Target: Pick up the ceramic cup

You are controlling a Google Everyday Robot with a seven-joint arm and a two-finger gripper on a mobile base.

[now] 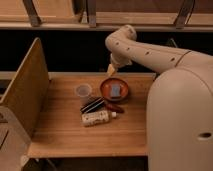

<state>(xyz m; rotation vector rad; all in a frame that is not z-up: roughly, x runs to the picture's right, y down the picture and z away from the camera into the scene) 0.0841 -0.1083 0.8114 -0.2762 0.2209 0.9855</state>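
Observation:
A small pale cup stands upright on the wooden table, left of centre near the back. My gripper hangs at the end of the white arm above the table's back edge. It is behind and to the right of the cup, just over the far rim of a reddish bowl, and touches neither.
The reddish bowl holds a blue-grey object. A dark flat packet and a white bottle lying on its side sit in front of the cup. A wooden side panel rises on the left. My white body fills the right.

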